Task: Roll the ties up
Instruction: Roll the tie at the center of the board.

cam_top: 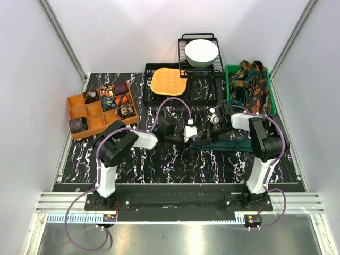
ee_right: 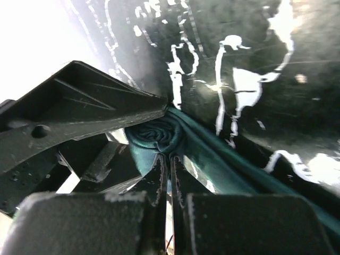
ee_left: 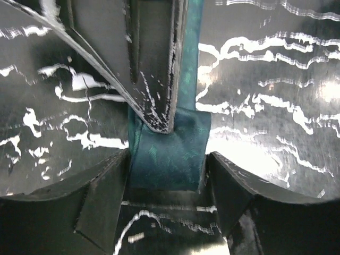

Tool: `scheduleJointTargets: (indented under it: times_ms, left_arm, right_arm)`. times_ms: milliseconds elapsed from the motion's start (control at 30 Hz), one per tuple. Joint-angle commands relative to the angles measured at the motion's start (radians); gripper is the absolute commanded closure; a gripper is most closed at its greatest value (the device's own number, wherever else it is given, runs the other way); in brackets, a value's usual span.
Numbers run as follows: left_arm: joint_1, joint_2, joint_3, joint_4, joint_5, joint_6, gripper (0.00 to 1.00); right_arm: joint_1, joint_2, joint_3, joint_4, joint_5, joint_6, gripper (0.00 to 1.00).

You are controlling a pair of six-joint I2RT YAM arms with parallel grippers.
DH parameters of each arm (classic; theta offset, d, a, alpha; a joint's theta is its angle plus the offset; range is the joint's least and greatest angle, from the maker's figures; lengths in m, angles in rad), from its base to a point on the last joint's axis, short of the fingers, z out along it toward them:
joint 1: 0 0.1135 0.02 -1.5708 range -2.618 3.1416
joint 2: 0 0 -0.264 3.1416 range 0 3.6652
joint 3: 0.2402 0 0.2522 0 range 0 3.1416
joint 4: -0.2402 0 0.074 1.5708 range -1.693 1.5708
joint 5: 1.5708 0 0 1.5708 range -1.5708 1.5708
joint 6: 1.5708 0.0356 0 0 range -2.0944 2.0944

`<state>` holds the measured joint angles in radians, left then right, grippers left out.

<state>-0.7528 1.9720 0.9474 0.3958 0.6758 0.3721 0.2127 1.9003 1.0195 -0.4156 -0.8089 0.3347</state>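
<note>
Right wrist: right end effector (ee_right: 169, 162) pinched shut on part-coiled teal tie (ee_right: 159, 133); left end effector (ee_left: 167, 159) open astride it. Loose ties (cam_top: 255, 87) wait beyond.

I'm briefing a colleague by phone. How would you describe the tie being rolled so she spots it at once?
Start at the black white-veined table, then find the green bin of patterned neckties at its far right. In front of that bin lies a long necktie, one end wound into a small coil; alone among them, it is plain dark teal.
</note>
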Motion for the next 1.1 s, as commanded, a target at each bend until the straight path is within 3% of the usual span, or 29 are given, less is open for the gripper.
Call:
scheduleJointTargets:
  times_ms: [0,133,233,267,467,533,667,933,1000,1067]
  left_arm:
    - [0.006,0.119,-0.085,0.233,0.063,-0.163,0.30]
    - [0.009,0.168,-0.093,0.427,0.111,-0.240,0.33]
    - [0.007,0.212,-0.079,0.466,0.122,-0.262,0.37]
    - [0.007,0.217,-0.076,0.463,0.122,-0.259,0.42]
    - [0.006,0.177,-0.030,0.249,0.079,-0.196,0.71]
    - [0.009,0.148,-0.026,0.159,0.053,-0.168,0.77]
    - [0.009,0.114,-0.032,0.074,0.045,-0.122,0.79]
    - [0.007,0.110,-0.007,-0.018,-0.056,-0.104,0.83]
    - [0.000,0.094,0.005,-0.082,-0.111,-0.052,0.82]
    - [-0.016,0.080,0.010,-0.124,-0.186,-0.023,0.82]
  right_arm:
    - [-0.001,0.059,0.013,-0.067,0.280,-0.092,1.00]
    - [-0.001,0.082,0.031,-0.098,0.324,-0.097,1.00]
    - [-0.001,0.098,0.048,-0.117,0.349,-0.099,1.00]
    - [-0.001,0.101,0.053,-0.117,0.343,-0.100,1.00]
    - [-0.007,0.102,0.082,-0.130,0.239,-0.098,1.00]
    - [-0.018,0.083,0.108,-0.186,0.199,-0.105,0.88]
    - [-0.100,0.023,0.165,-0.273,0.115,-0.155,0.79]
    - [-0.113,0.074,0.192,-0.364,0.102,-0.232,0.86]
    - [-0.114,0.051,0.191,-0.344,0.053,-0.226,0.81]
    - [-0.113,0.030,0.191,-0.313,-0.025,-0.191,0.68]
